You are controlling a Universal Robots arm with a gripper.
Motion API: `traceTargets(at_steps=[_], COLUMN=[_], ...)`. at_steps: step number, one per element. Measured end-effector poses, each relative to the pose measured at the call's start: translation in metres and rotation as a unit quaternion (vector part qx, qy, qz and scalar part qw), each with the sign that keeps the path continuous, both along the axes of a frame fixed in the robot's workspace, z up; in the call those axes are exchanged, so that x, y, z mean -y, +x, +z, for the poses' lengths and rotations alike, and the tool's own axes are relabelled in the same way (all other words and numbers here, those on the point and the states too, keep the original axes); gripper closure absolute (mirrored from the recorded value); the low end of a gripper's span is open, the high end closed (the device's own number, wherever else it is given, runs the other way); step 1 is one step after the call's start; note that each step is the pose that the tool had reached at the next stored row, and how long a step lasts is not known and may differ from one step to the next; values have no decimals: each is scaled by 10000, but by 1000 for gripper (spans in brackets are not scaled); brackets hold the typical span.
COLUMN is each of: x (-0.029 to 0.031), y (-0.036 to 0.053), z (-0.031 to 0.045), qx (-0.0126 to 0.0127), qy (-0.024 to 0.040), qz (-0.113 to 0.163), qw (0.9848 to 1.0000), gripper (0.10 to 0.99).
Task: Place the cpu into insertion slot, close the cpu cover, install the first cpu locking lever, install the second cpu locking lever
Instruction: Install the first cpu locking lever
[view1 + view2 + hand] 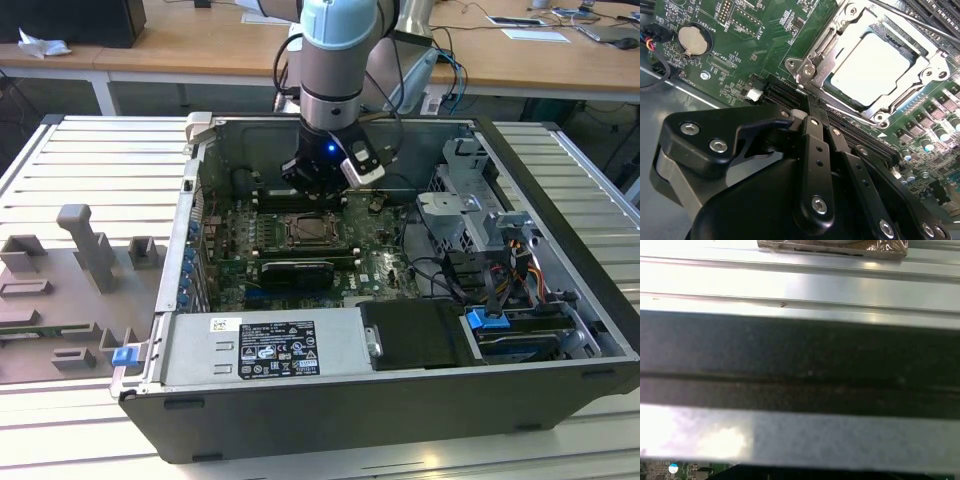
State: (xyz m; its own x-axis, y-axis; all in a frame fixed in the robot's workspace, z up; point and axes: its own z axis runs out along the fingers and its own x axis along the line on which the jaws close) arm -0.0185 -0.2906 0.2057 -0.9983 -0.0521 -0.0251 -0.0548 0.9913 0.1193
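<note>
Open on a ribbed metal bench, the black computer case (560, 190) holds the green motherboard (765, 45). Pale silver square cpu (871, 64) lies in the silver-rimmed insertion slot (920, 97) — just beyond the black gripper (815, 117), fingers pinched together, empty.

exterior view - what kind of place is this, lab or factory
Probably a lab or workshop bench: an open computer case on a slatted metal table, wooden desks with papers behind, and grey fixture blocks alongside.
</note>
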Motion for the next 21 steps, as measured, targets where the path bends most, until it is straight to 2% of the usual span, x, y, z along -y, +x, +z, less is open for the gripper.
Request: traceTargets(at_steps=[3,6,10,21], x=[1,1,1,1], y=[0,2,3,3], z=[-2,-12,-19,-42], qx=[-1,-1,-1,-1], qy=[-22,-88,-118,-122], qz=[0,1,0,0], qw=[10000,10000,9999,9999], gripper=[980,980,980,980])
